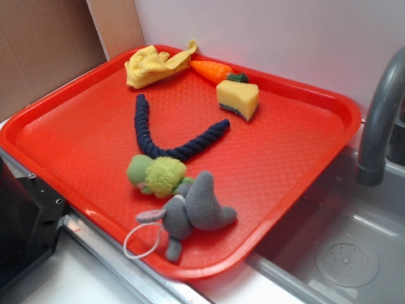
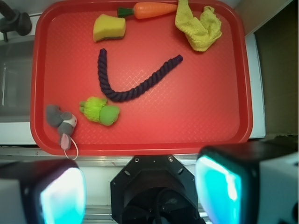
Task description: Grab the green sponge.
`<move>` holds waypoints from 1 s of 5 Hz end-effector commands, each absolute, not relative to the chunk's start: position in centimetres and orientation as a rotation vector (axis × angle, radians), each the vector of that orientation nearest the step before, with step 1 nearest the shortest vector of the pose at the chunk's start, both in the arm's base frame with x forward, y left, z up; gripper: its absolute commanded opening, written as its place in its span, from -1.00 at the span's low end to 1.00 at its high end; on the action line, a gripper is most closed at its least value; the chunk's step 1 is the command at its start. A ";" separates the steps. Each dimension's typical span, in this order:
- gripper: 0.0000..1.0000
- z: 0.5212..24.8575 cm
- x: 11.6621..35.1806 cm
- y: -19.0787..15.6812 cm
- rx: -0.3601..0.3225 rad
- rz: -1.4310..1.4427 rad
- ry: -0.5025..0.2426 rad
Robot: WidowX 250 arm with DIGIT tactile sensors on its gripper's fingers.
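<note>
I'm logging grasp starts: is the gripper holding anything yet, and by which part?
Nothing is held. The gripper is open and empty, short of the tray; the green sponge lies untouched on it.

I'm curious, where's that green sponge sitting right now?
The green sponge lies at the red tray's far edge, beside the toy carrot.

Red textured tray (image 1: 304, 158), pale yellow green sponge (image 1: 238, 99), navy rope (image 1: 174, 142), orange carrot (image 1: 212, 70), yellow rag (image 1: 152, 64)
</note>
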State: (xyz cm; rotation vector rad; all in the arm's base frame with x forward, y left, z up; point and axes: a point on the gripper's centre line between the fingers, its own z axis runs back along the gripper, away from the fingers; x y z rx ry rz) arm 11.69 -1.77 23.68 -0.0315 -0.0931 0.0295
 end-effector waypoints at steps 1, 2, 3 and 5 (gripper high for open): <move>1.00 23.7 11.7 -1.8 -0.031 0.029 -0.093; 1.00 21.4 16.7 0.2 -0.039 -0.039 -0.181; 1.00 19.7 22.1 -0.6 -0.005 -0.232 -0.255; 1.00 17.9 25.0 -1.5 -0.014 -0.484 -0.263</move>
